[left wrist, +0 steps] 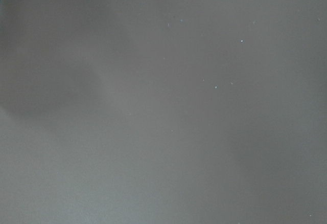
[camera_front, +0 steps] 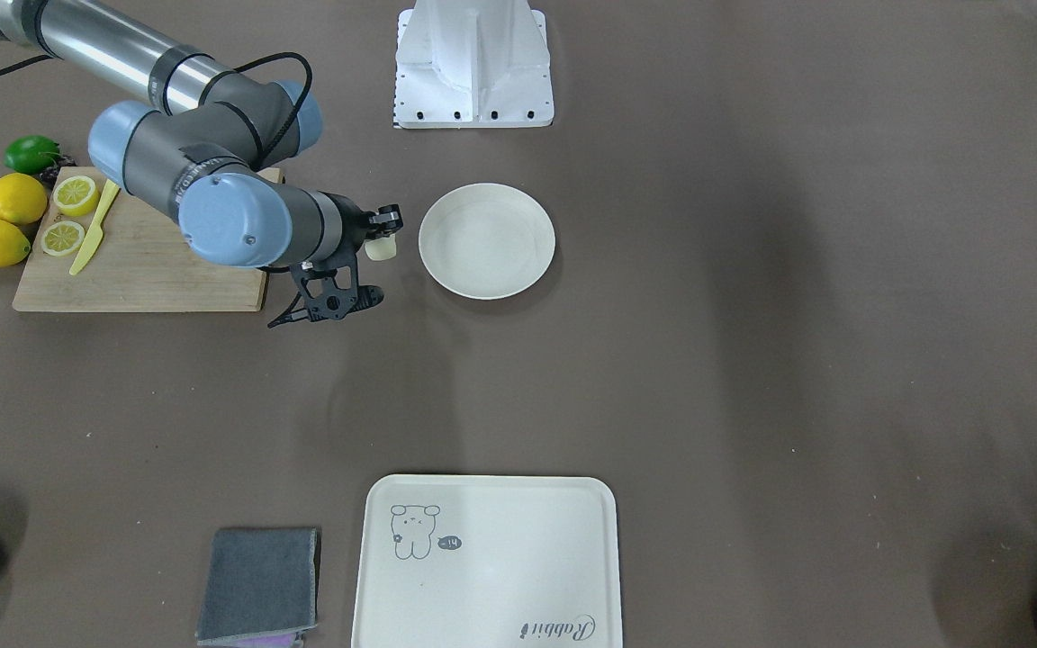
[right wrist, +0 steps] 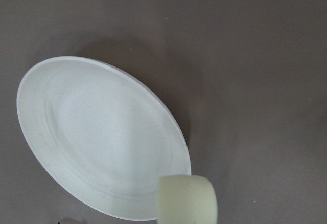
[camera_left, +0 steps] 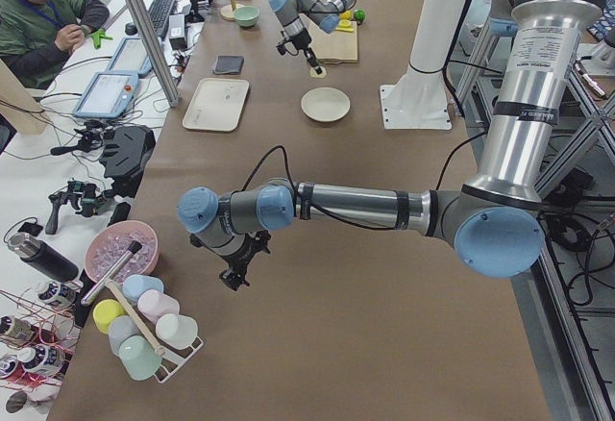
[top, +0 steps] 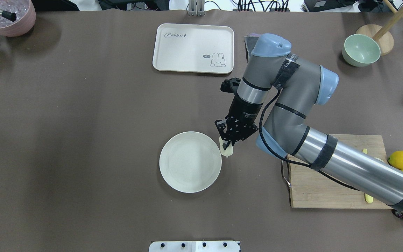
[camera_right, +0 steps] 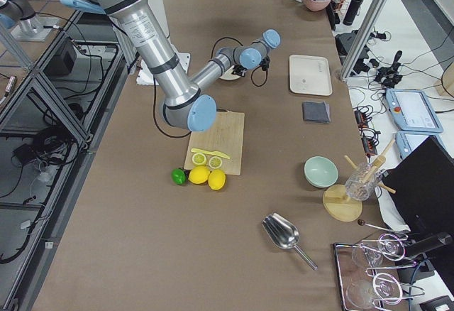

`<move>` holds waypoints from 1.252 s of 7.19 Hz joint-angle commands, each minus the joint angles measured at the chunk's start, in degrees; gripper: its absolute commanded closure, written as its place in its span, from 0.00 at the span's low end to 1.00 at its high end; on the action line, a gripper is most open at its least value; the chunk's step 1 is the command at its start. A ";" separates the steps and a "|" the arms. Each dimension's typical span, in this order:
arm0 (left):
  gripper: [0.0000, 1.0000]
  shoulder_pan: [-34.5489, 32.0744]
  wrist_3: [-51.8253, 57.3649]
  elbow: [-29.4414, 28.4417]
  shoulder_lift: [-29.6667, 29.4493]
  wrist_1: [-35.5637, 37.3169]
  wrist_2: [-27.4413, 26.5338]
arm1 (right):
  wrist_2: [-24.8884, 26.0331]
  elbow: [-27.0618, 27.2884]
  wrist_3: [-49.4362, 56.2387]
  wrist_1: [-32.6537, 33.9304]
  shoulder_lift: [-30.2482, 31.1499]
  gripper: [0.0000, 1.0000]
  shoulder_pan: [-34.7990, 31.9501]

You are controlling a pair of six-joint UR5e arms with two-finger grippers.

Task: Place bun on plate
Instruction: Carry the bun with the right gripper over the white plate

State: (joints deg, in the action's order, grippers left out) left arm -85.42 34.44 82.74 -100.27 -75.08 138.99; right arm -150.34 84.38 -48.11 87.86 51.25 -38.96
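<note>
Far left, the left gripper (camera_left: 233,275) is hanging over the table (top: 82,140), and the side view is not showing whether it is open or closed. At centre the plate (top: 173,175) is waiting, and just beside its right rim the right gripper (top: 227,144) is pinching the bun (top: 226,150). Let go here, the bun risks striking the rim or falling outside and rolling away, since it is not yet hanging over the dish's well. The tray (top: 187,52) is showing "Rabbit" and a small "hi" bubble.
</note>
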 commanded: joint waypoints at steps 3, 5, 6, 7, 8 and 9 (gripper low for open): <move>0.03 -0.27 -0.07 1.37 1.04 0.11 0.05 | 0.05 -7.90 -1.01 -5.38 -5.02 0.79 2.21; 0.03 -0.36 -0.07 1.55 1.04 0.11 0.05 | 0.05 -8.62 -1.63 -6.64 -5.54 0.77 3.36; 0.03 -0.36 -0.07 1.72 1.04 0.11 0.05 | -0.04 -8.62 -2.59 -6.73 -5.81 0.76 4.15; 0.03 -0.36 -0.07 1.72 0.95 0.11 -0.04 | 0.13 -8.62 -3.29 -6.74 -5.98 0.69 5.81; 0.03 -0.36 -0.07 1.55 0.95 0.11 -0.04 | 0.22 -8.71 -3.21 -6.82 -6.16 0.37 6.17; 0.03 -0.36 -0.07 1.81 1.04 0.02 -0.04 | 0.22 -8.62 -3.21 -8.13 -6.07 0.00 6.18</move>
State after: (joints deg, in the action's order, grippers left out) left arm -85.78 34.36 84.41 -99.29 -74.99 138.97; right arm -150.17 75.74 -51.23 80.78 45.20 -33.14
